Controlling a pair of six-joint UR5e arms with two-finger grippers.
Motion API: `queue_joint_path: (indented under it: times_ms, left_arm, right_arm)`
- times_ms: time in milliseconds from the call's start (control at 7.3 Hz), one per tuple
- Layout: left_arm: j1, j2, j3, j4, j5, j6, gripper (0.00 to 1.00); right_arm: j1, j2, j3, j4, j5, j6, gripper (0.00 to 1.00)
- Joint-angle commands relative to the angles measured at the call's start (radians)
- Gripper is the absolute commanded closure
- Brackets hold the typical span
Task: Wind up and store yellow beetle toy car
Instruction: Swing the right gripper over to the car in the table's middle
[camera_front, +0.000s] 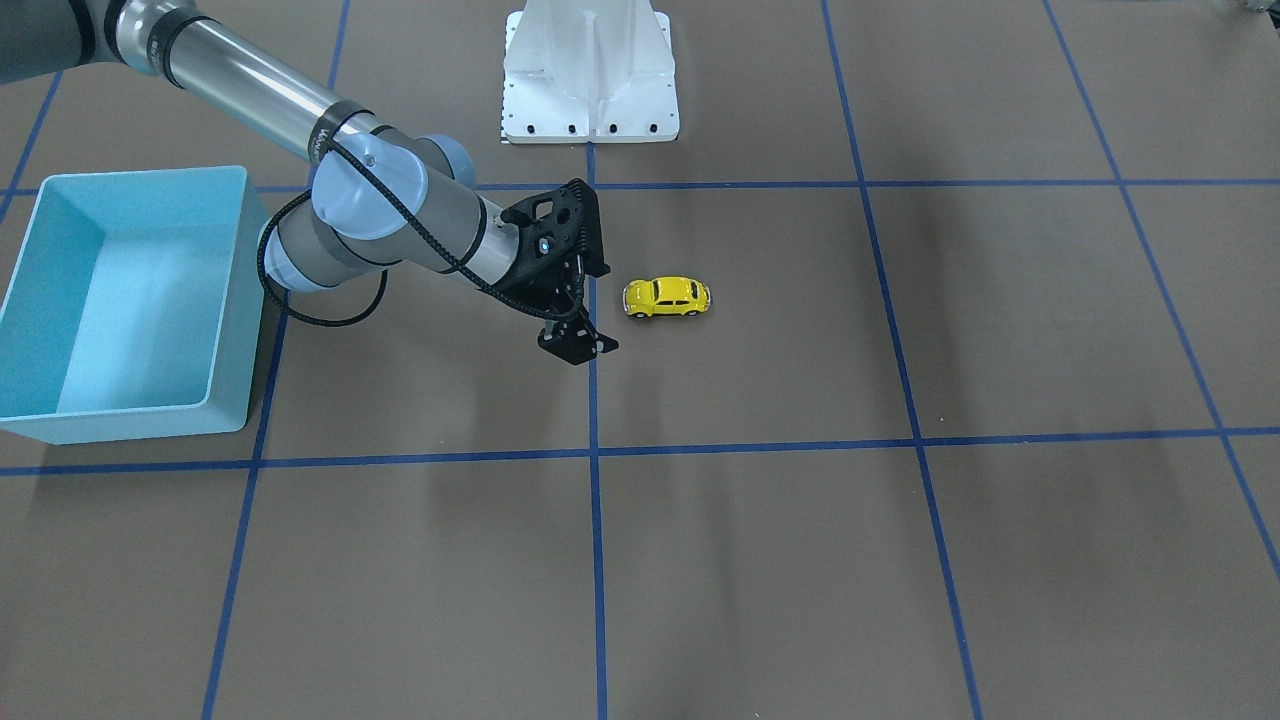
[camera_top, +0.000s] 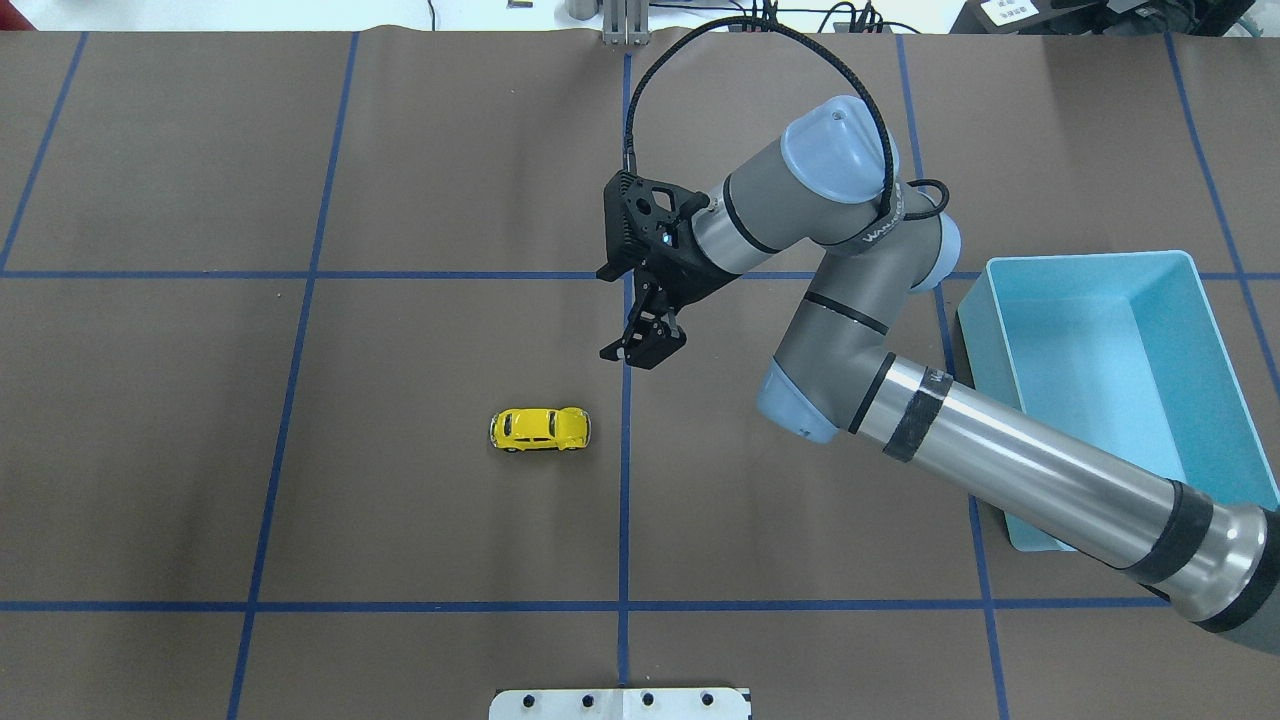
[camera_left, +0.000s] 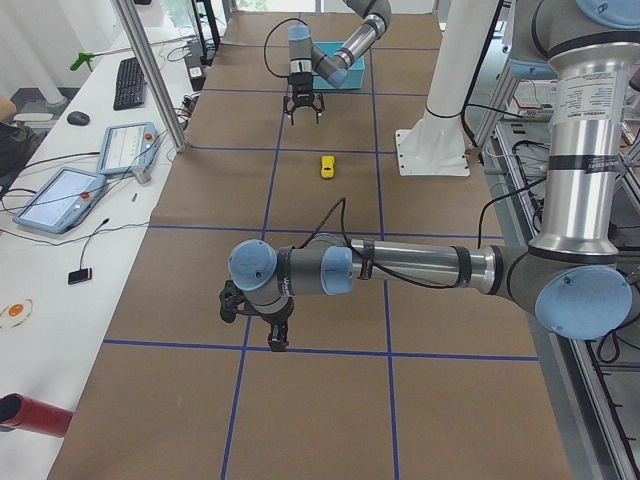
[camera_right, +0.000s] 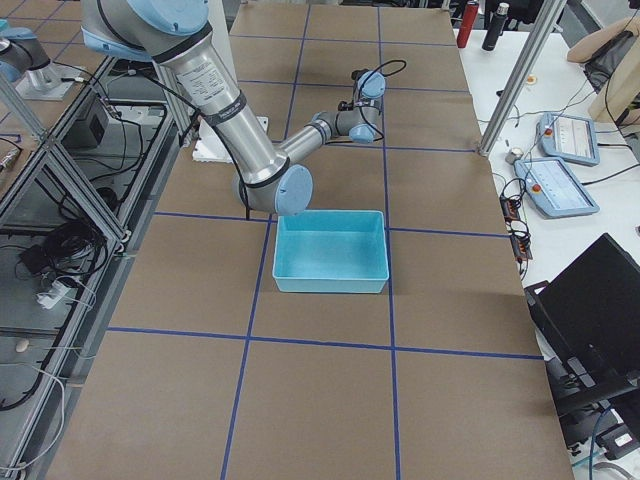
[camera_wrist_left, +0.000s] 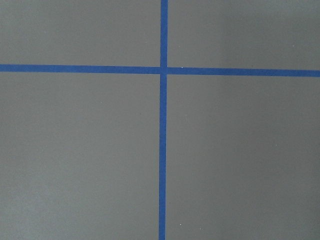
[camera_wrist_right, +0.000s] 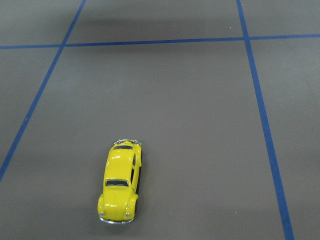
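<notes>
One yellow beetle toy car (camera_top: 540, 429) stands on its wheels on the brown counter (camera_top: 400, 150), outside the light blue bin (camera_top: 1090, 258) and well apart from it, just beside a blue tape line (camera_top: 625, 490). The right gripper (camera_top: 643, 352) hangs above the counter between the car and the bin, nearer the car but not touching it, its jaws apart and holding nothing. The left gripper (camera_left: 268, 338) hovers low over the counter, much farther from the bin than the car is, and its jaws are apart.
</notes>
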Motion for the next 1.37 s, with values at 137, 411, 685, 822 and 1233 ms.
queue_joint_path:
  times_ms: [137,411,685,822,1233]
  left_arm:
    - [-0.001,0.001,0.003,0.003,0.000,-0.006,0.00]
    - [-0.001,0.001,0.004,0.003,0.000,-0.017,0.00]
    - [-0.001,-0.002,0.003,-0.001,0.000,-0.127,0.00]
    - [-0.001,-0.005,0.003,-0.001,-0.001,-0.127,0.00]
    - [-0.001,-0.003,0.004,-0.001,-0.001,-0.126,0.00]
  right_arm:
    - [-0.097,0.016,-0.008,0.011,-0.201,0.070,0.01]
    - [-0.148,0.012,-0.036,0.011,-0.295,0.094,0.01]
    - [-0.174,0.016,-0.046,0.010,-0.301,0.094,0.01]
    - [-0.183,0.017,-0.049,0.011,-0.295,0.095,0.01]
    - [-0.226,0.014,-0.046,0.013,-0.289,0.092,0.01]
